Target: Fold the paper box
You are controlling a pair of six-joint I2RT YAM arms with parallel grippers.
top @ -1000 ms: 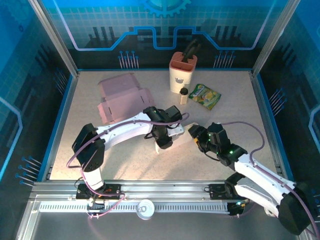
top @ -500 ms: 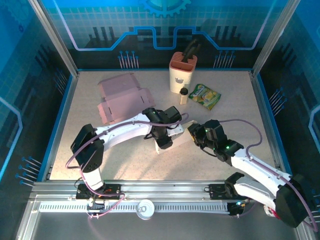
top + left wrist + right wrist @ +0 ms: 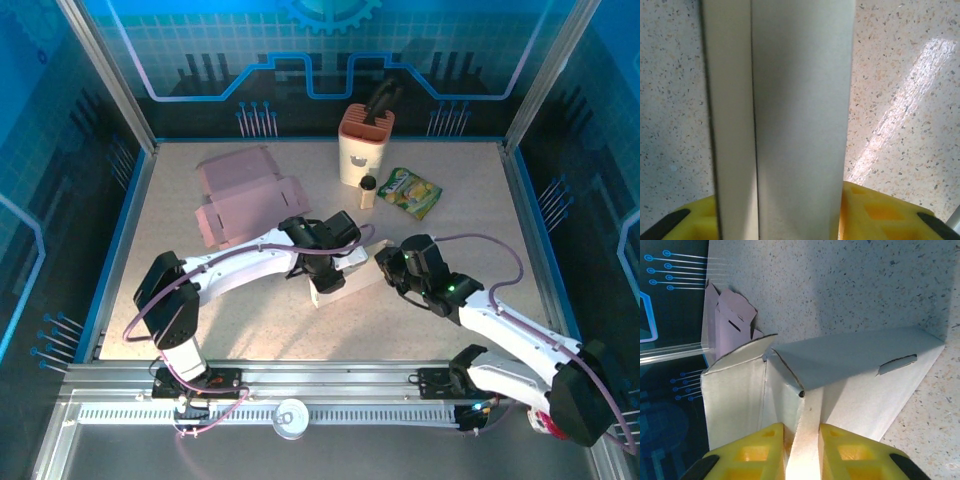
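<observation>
Two grips share one white paper box [image 3: 350, 280], which stands half-formed in the middle of the speckled counter [image 3: 250, 325], between the arms. We see the yellow-fingered left gripper [image 3: 780, 215] with its jaws closed on a folded wall panel [image 3: 800, 100]. The yellow-fingered right gripper [image 3: 802, 440] has narrow jaws pinching a thin upright flap [image 3: 804, 415] below the slotted lid [image 3: 855, 357]. We judge the card light, stiff across its panels, weak at the creases and easily crushed or torn near the slot. We would hold it flat and gently, close to a fold line, since smooth card may slip.
</observation>
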